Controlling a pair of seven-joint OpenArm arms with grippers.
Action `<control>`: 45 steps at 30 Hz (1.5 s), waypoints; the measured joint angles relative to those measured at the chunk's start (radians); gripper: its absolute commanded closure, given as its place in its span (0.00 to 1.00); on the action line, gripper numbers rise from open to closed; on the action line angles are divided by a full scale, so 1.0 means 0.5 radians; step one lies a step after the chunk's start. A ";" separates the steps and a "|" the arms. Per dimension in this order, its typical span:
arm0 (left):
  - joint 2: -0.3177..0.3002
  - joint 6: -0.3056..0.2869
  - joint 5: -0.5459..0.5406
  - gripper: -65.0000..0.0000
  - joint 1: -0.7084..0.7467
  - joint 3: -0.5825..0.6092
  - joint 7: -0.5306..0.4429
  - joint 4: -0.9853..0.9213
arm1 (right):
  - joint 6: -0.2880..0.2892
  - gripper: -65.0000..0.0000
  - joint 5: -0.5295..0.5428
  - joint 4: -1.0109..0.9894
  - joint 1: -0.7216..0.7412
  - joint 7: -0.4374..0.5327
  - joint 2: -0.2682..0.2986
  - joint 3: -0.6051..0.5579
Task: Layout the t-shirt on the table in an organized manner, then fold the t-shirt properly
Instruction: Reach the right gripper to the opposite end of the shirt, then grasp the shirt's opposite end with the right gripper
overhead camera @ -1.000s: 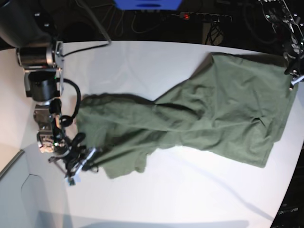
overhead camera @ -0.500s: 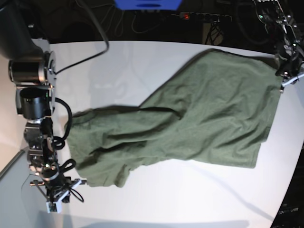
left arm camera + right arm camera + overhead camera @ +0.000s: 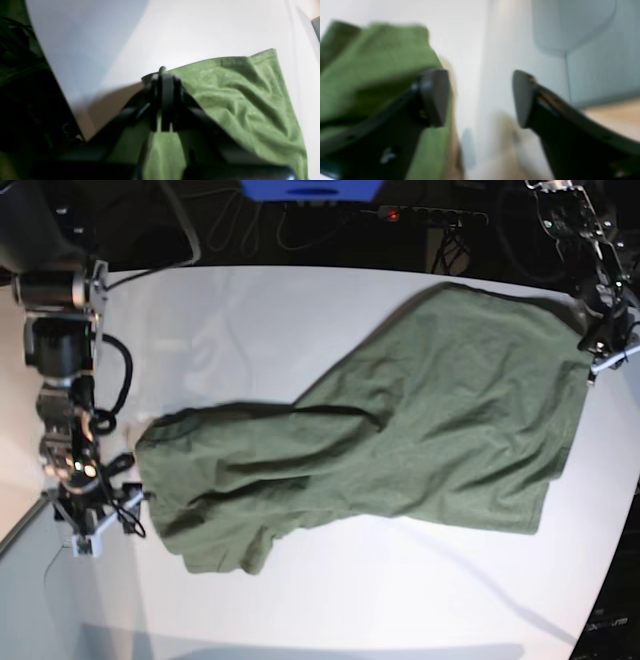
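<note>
At the left of the scene, the right pincer (image 3: 92, 520) stood with its jaws parted and nothing between them, just beside the near-left edge of the t-shirt (image 3: 400, 430); one dark pad (image 3: 433, 96) lay against green cloth, but blur hid whether it touched. The shirt sprawled across the white surface (image 3: 280, 310), bunched and creased at its left end, broader and flatter toward the right. At the far right the left pincer (image 3: 603, 350) was clamped shut on a corner of the shirt's edge, the fabric pinched between its black fingers (image 3: 166, 100).

The layout step looked unfinished. Doing it well would likely mean taking a clean hold of the crumpled left end and drawing it away from the held corner, low over the surface, so the folds pull out evenly.

The cloth was a soft, matte olive knit, rumpled in shallow ridges; the surface was smooth, plain and curved at its near edge.
</note>
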 measured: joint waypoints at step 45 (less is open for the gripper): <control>-0.009 0.000 0.009 1.00 0.027 -0.018 -0.008 -0.002 | 0.893 1.00 -0.034 0.633 -0.362 -0.384 -0.155 0.207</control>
